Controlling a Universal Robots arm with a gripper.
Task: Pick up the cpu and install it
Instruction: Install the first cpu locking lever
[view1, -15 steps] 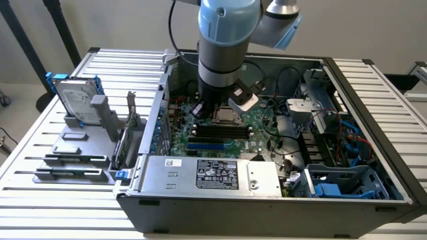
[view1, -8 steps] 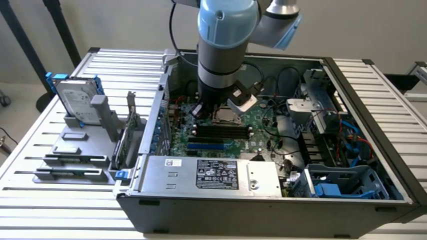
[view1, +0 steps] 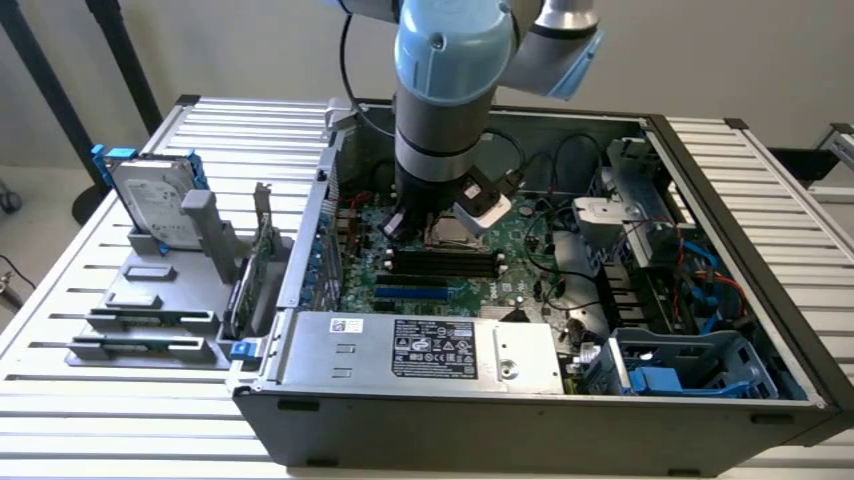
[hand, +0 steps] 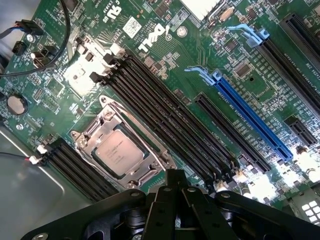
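Open desktop computer case (view1: 534, 400), lying on its side on a table (view1: 80, 300) of pale metal slats; plain light wall behind.

Motherboard (hand: 200, 55): green, white "DELL" lettering printed near the black memory slots (hand: 165, 115). One long blue expansion slot (hand: 250, 117) with black slots beside it. Round coin battery (hand: 16, 104) near the board's edge.

Cpu (hand: 116, 152): seated flat in the silver socket frame (hand: 95, 132) on the motherboard, shiny top plate upward, faint print on it too small to read. In the exterior view the socket (view1: 451, 236) lies directly under the arm.

Tool (hand: 172, 192): black fingers pressed together, holding nothing, poised just above the board next to the socket; not touching the cpu. The arm (view1: 447, 90) is grey with light blue caps and stands upright over the case.

Power supply (view1: 427, 350): silver box at the case's near wall, black label with white print, unreadable.

Hard drive (view1: 150, 200): silver with blue rails, white label, standing upright in a grey plastic tray (view1: 147, 320) at the exterior view's left, well apart from the case.

Blue plastic drive bracket (view1: 681, 370) in the case's near corner at the exterior view's right.
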